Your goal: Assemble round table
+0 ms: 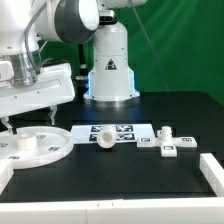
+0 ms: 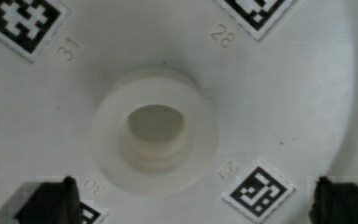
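Two fingers [image 2: 51, 203] stand wide and empty above the round tabletop disc [image 1: 40, 148], which lies flat on the black worktop [image 1: 170, 110] at the exterior view's left. It looks like stiff, light, slick plastic; I'd grip the central socket, not the thin rim.

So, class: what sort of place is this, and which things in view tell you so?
Most likely a robotics lab test bench: a robot arm on a black table, a green backdrop, and a tagged white disc.

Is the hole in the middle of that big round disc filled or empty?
Empty: the wrist view shows the disc with a hollow socket; the post lies apart.
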Controlling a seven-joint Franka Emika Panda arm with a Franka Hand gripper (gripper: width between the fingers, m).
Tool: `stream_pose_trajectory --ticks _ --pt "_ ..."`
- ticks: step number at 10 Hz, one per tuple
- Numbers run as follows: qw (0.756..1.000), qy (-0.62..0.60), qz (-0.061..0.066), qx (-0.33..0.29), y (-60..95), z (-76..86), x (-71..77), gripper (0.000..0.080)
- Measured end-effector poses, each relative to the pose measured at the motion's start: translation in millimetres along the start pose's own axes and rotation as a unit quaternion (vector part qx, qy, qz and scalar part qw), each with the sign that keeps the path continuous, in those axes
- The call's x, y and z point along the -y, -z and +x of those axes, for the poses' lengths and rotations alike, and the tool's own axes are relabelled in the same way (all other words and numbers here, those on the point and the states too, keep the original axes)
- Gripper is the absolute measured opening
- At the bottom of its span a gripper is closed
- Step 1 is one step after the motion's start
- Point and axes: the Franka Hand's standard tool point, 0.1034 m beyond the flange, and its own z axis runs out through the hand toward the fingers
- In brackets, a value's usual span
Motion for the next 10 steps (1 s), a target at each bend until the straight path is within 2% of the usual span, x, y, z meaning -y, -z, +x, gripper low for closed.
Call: stream_pose_trajectory --ticks 1,2,3,4,5,7,10 --pt "1.000 0.001 0.000 0.001 -1.1 -0.6 0.0 0.0648" --pt "1.000 0.020 -0.014 -0.004 -6.5 -2.1 -4.8 0.0648" --pt "1.000 0.026 -0.012 0.003 -20.6 -15.2 -4.5 0.0648" --pt "1.000 0.019 -0.006 0.008 -28.6 -17.9 -12.0 0.0648" --pt "1.000 0.018 -0.008 0.009 -33.3 -18.0 -15.4 0.0648" --pt "1.000 0.019 -0.005 0.011 -36.7 -20.1 -12.2 0.0648" --pt "1.000 0.023 -0.006 0.009 -31.3 -11.1 -17.8 0.0648"
